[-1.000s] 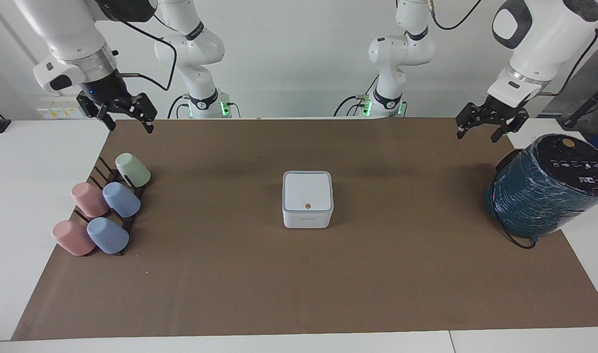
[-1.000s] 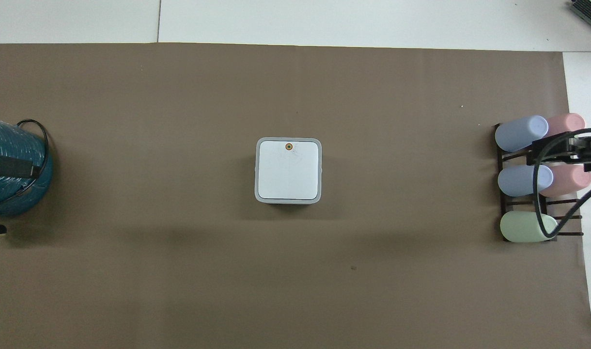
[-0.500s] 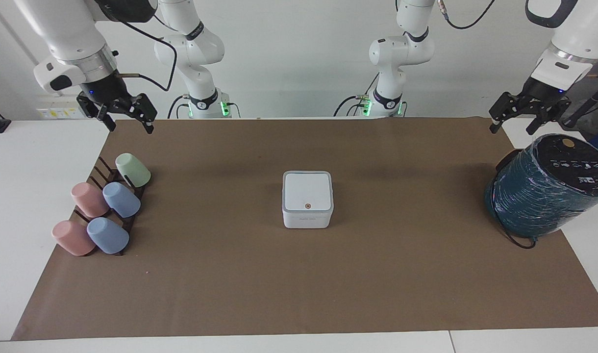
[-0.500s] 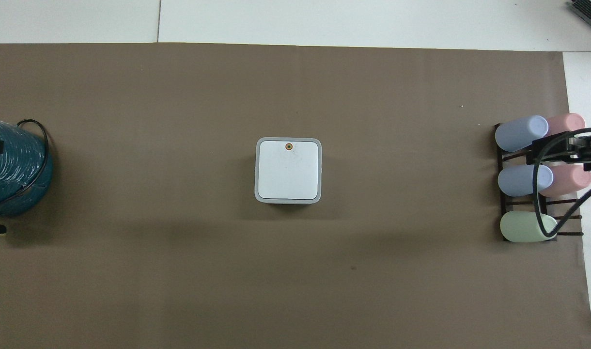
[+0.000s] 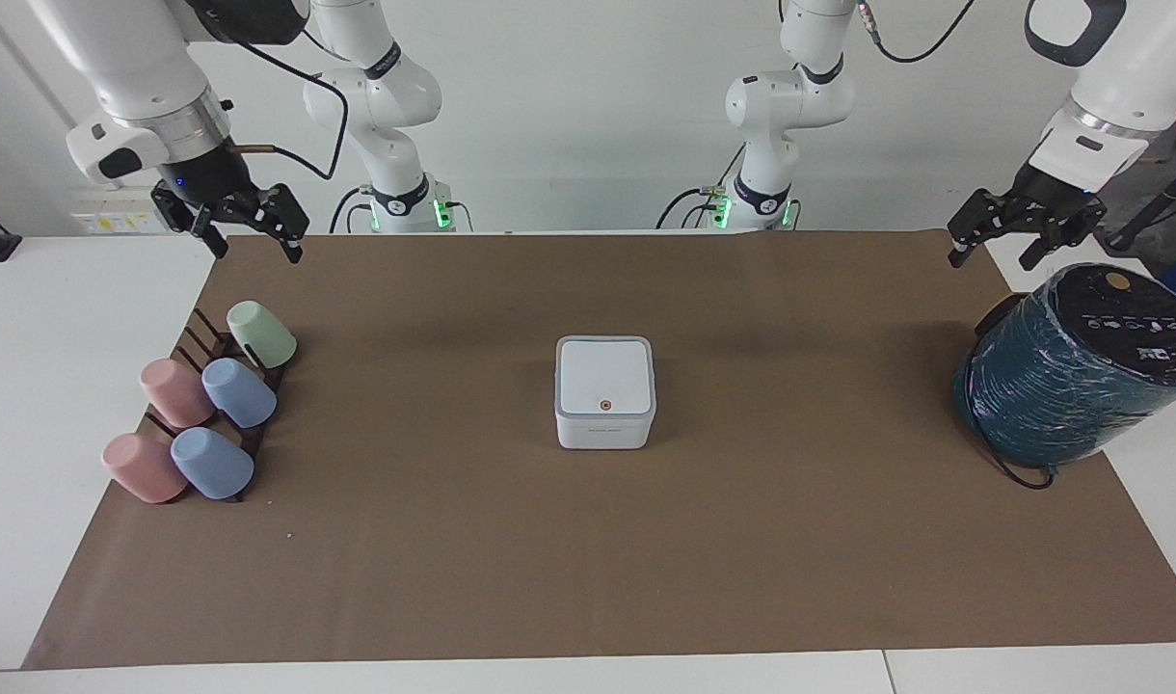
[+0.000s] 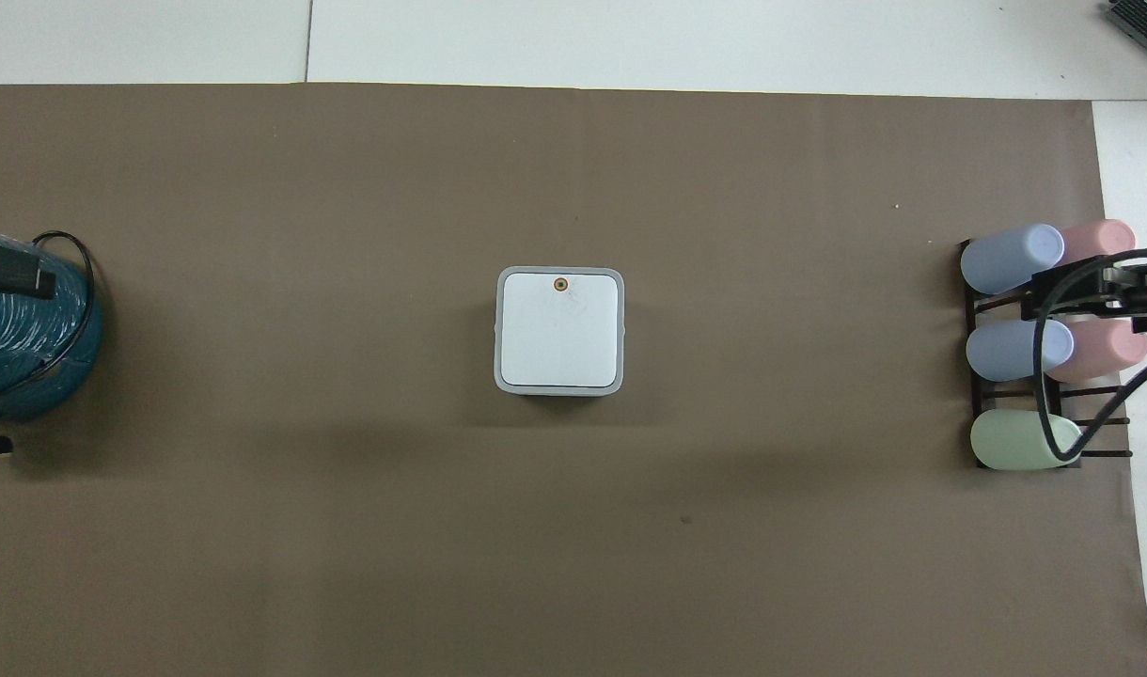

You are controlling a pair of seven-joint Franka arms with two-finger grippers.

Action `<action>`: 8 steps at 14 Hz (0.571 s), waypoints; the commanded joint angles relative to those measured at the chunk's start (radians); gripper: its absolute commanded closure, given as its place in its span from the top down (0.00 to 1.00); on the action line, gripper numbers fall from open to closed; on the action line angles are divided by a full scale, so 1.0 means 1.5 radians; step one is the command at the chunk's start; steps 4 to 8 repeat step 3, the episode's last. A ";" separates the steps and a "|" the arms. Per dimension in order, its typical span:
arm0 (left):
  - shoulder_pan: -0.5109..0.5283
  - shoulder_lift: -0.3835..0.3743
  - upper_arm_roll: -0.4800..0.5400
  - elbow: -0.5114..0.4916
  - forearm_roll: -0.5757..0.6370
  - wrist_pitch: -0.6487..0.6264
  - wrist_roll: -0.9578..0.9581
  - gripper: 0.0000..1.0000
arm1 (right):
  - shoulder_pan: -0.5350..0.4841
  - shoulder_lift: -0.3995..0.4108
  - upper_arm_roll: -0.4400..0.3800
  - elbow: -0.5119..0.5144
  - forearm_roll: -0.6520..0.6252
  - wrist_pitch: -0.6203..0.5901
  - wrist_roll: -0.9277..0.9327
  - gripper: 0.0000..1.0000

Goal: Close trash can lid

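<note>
The small white trash can [image 5: 604,427] stands in the middle of the brown mat. Its flat white lid [image 5: 604,376] lies down flat on the grey rim, orange dot on top; it also shows in the overhead view [image 6: 559,331]. My left gripper [image 5: 988,258] hangs open and empty in the air over the mat's corner beside the teal cylinder. My right gripper [image 5: 257,253] hangs open and empty over the other corner, above the cup rack. Both are far from the trash can.
A large dark teal wrapped cylinder [image 5: 1070,371] with a black cable stands at the left arm's end of the table. A dark rack [image 5: 217,386] with several pastel cups lies at the right arm's end. The brown mat [image 5: 588,559] covers the table.
My left gripper has moved up and outward toward the teal cylinder's end of the table, then drifted slightly back. The right arm, the trash can and its lid have not moved.
</note>
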 commanded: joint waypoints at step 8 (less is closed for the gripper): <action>-0.005 -0.011 0.002 -0.016 0.015 -0.010 -0.010 1.00 | -0.001 -0.021 -0.001 -0.027 -0.007 0.016 -0.017 1.00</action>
